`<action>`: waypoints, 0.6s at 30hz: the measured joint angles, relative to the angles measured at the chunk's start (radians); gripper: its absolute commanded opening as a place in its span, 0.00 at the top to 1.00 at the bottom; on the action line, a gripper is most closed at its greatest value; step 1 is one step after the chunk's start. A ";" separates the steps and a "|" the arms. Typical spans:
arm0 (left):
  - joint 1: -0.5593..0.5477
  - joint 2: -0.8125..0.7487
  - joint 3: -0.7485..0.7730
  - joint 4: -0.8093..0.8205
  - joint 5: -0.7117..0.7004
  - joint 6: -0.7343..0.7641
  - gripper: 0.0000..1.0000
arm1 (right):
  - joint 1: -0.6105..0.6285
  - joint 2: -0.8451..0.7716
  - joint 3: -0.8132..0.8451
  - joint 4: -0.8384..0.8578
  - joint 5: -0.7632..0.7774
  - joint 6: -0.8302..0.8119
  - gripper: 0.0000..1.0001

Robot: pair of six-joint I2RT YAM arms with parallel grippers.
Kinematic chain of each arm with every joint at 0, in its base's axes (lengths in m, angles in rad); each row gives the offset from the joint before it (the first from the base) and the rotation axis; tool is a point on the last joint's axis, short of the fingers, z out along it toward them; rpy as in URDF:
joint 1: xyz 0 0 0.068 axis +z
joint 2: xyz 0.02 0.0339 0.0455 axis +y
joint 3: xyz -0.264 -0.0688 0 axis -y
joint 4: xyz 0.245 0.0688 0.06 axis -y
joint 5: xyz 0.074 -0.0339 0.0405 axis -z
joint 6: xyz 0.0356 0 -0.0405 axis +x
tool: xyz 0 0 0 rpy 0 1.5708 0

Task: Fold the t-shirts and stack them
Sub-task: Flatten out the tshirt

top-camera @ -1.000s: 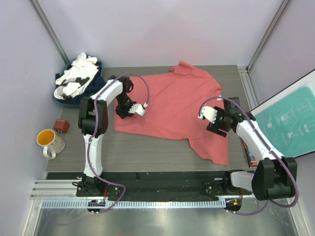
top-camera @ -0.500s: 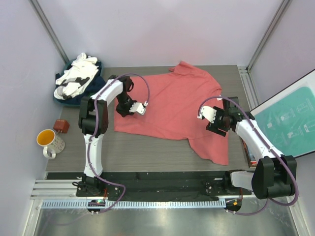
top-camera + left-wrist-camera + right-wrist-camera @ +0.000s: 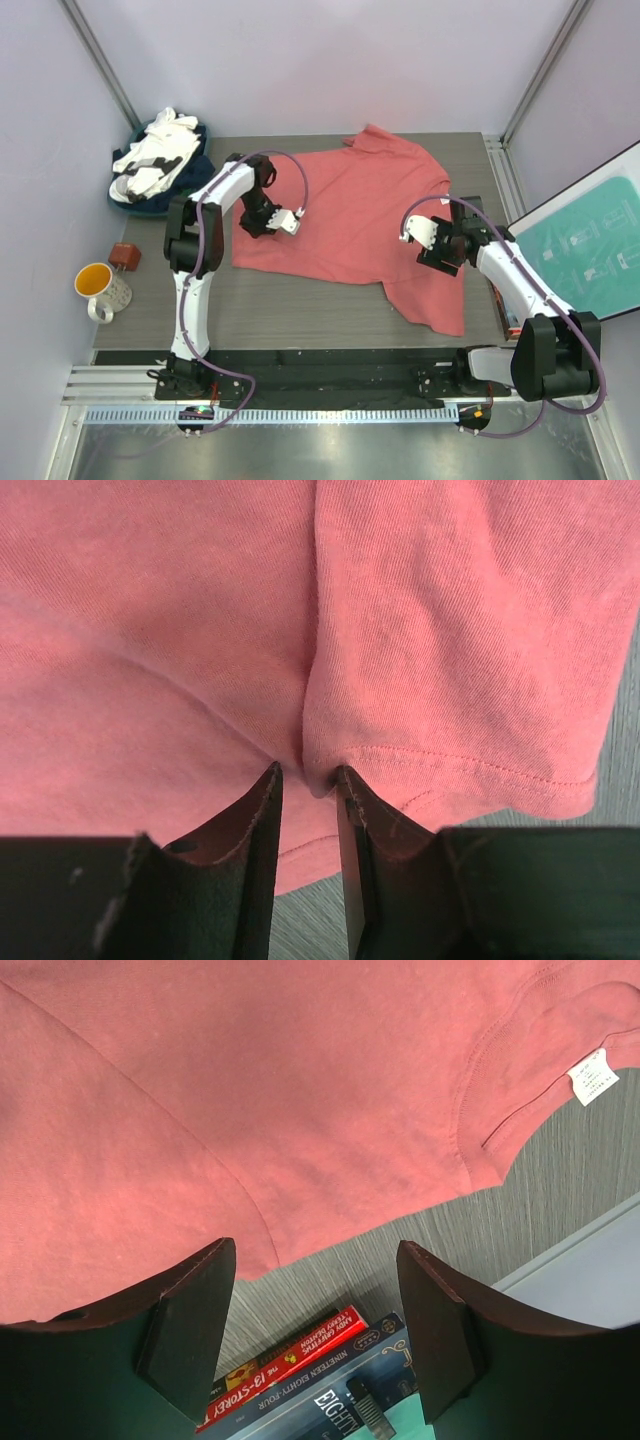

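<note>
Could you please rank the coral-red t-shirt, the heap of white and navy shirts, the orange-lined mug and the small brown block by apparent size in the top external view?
Largest to smallest:
1. coral-red cloth t-shirt
2. heap of white and navy shirts
3. orange-lined white mug
4. small brown block

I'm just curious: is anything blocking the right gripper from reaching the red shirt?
Nothing visible does. The right gripper hangs open over the edge of the coral-red t-shirt. The books lie off to the side, not between.
</note>
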 measured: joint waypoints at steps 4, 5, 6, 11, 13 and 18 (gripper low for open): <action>-0.004 0.000 0.002 -0.002 0.000 -0.004 0.88 | 0.004 0.005 0.003 0.006 0.002 0.003 0.30; -0.005 0.000 0.002 -0.003 0.000 -0.006 0.95 | 0.006 0.006 0.003 0.006 0.003 0.004 0.30; -0.005 0.000 0.002 -0.003 -0.001 -0.008 0.97 | 0.008 0.007 0.004 0.007 0.003 0.006 0.30; -0.005 0.000 0.002 -0.003 -0.003 -0.020 1.00 | 0.016 0.010 0.005 0.008 0.005 0.017 0.30; -0.005 0.000 0.002 -0.003 -0.006 -0.022 1.00 | 0.020 0.010 0.007 0.010 0.007 0.020 0.30; -0.005 0.000 0.002 -0.006 -0.016 -0.024 1.00 | 0.024 0.010 0.011 0.015 0.012 0.023 0.30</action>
